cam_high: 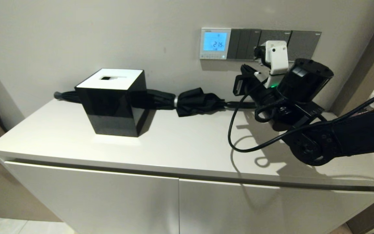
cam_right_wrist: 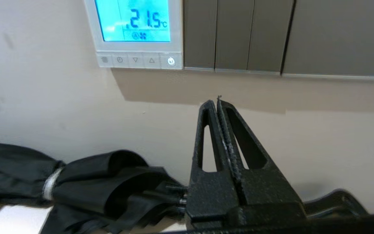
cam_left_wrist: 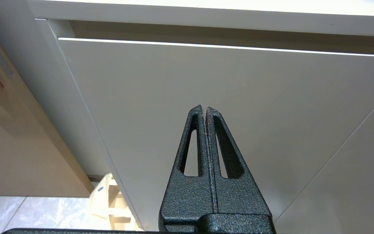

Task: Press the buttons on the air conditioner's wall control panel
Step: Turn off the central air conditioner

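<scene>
The white-framed control panel (cam_high: 215,43) hangs on the wall, its screen lit light blue and reading 21.5. It also shows in the right wrist view (cam_right_wrist: 135,32). A row of small white buttons (cam_right_wrist: 138,60) runs along its bottom edge; the rightmost one glows. My right gripper (cam_right_wrist: 216,101) is shut and empty, pointing at the bare wall below the dark switch plates, lower than and to the right of the buttons, apart from them. In the head view the right gripper (cam_high: 243,70) is over the cabinet's back right. My left gripper (cam_left_wrist: 204,107) is shut, parked low before the cabinet door.
Dark grey switch plates (cam_high: 273,44) sit right of the panel. A folded black umbrella (cam_high: 187,100) lies along the wall on the white cabinet top (cam_high: 174,143). A black tissue box (cam_high: 112,100) stands at the left. A black cable (cam_high: 235,130) loops from the right arm.
</scene>
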